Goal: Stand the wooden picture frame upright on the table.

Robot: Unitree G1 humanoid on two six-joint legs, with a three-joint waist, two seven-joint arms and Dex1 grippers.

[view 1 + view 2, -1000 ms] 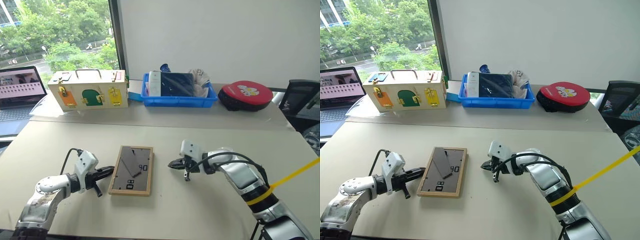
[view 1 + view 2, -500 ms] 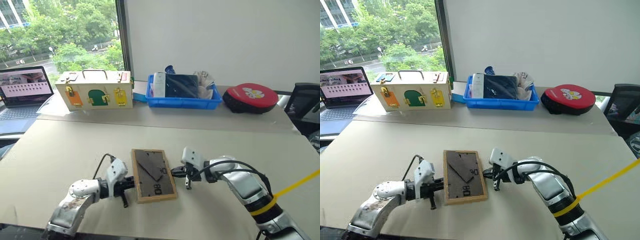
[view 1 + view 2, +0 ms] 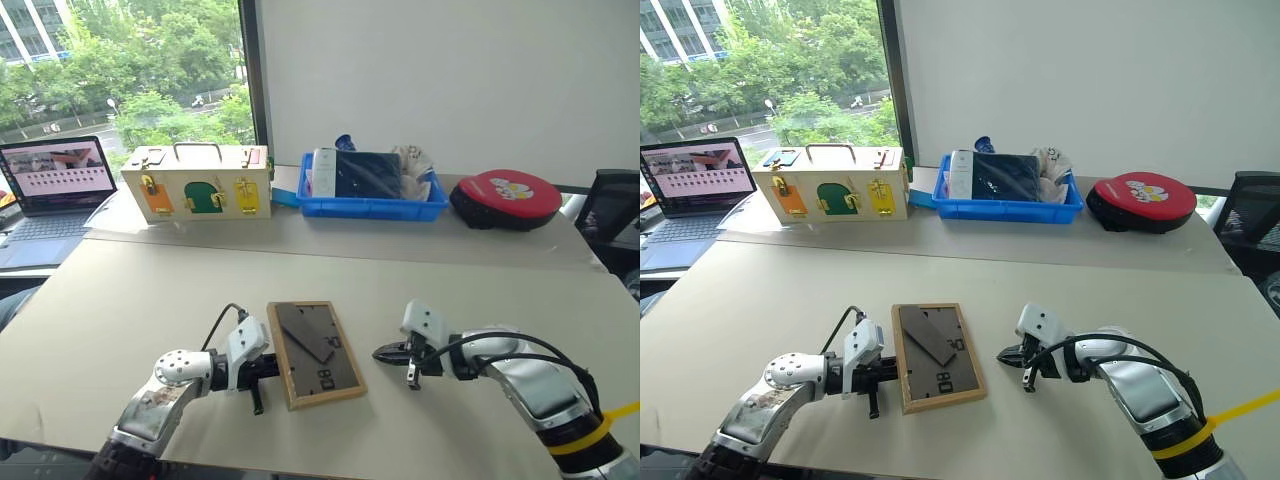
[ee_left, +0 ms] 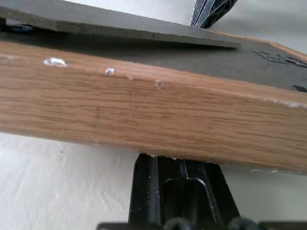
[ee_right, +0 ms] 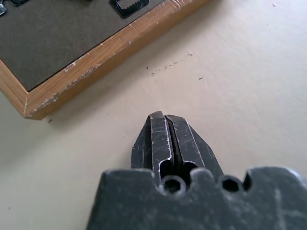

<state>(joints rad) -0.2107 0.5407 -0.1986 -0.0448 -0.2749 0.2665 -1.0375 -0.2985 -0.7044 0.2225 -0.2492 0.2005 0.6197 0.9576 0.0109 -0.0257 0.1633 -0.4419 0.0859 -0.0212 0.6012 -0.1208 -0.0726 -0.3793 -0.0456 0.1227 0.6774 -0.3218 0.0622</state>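
Head views: I see the small rectangular light-wood picture frame [image 3: 315,353] lying flat, dark grey back upward with its fold-out stand and black fittings showing, near the front edge of the large matte beige table [image 3: 140,290]. My left gripper [image 3: 270,366] has its two black fingers pressed together and empty, the tips under the frame's left long edge; my right gripper [image 3: 384,353], likewise closed and holding nothing, sits low over bare tabletop just beside the frame's right edge, with a narrow gap between. Left wrist view: the frame's side rail [image 4: 158,115] is grained oak-coloured wood with small pale nicks, the closed fingers [image 4: 180,191] run up to its underside line, the grey stand flap lies slightly lifted above the back panel, and the tip of the other gripper [image 4: 207,12] shows beyond the far rail. Right wrist view: a chipped, mitred frame corner [image 5: 33,108] and speckled tabletop lie ahead of the shut fingertips [image 5: 163,129]. Open table extends left, right and behind the frame; along the far side stand a cream wooden box with coloured latches [image 3: 197,184], a blue plastic tray of clutter [image 3: 372,207], a round red-topped case [image 3: 505,198] and an open laptop [image 3: 52,184] at far left.
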